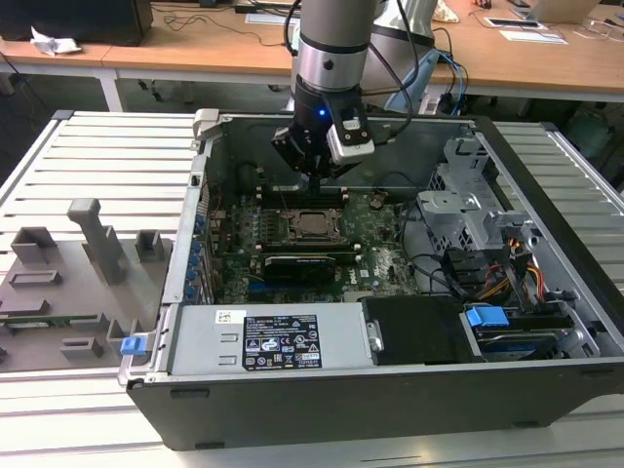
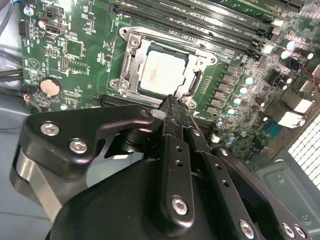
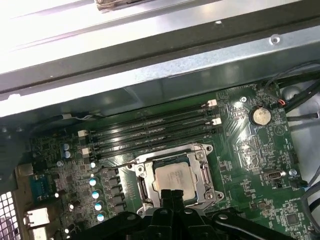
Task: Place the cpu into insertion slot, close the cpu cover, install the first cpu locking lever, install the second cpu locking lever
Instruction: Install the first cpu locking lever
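Status: cpu (image 2: pixel 162 72) seated in insertion slot (image 1: pixel 295 222), pale face showing through window of cpu cover (image 2: pixel 132 47). Cover lying flat over chip in both wrist views, so steps one and two judged done. Locking levers: can't tell latched or not, so counting both as left to do. Hand (image 2: pixel 170 100) pinched together, gripping nothing. Tips lined up against one edge of socket frame, close over it; contact not confirmable. In exterior view, hanging just above socket, inside computer case (image 1: pixel 390 400).
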You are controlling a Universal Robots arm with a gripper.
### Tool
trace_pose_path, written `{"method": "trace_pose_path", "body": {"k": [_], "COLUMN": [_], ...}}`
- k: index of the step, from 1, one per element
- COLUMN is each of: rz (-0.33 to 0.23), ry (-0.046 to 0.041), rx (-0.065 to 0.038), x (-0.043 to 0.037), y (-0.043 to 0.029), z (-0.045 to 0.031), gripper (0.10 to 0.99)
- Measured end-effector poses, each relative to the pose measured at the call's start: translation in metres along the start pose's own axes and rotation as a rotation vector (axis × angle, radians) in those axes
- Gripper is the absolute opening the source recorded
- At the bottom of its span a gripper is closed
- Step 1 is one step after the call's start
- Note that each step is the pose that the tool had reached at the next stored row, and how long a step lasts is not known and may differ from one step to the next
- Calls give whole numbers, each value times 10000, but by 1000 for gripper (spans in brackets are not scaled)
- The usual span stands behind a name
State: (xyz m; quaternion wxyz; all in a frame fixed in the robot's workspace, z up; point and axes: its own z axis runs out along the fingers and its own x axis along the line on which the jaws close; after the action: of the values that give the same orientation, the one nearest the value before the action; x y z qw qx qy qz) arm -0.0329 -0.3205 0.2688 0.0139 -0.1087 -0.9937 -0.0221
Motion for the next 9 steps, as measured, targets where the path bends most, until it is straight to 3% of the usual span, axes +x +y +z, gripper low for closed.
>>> {"method": "trace_pose_path", "body": {"k": [7,9], "rz": [-883,-924], "ry": [38,38], "rx": [21,-4], "x": [1,56], "y": [0,-14], "z": [0,1], "gripper": [106,106]}}
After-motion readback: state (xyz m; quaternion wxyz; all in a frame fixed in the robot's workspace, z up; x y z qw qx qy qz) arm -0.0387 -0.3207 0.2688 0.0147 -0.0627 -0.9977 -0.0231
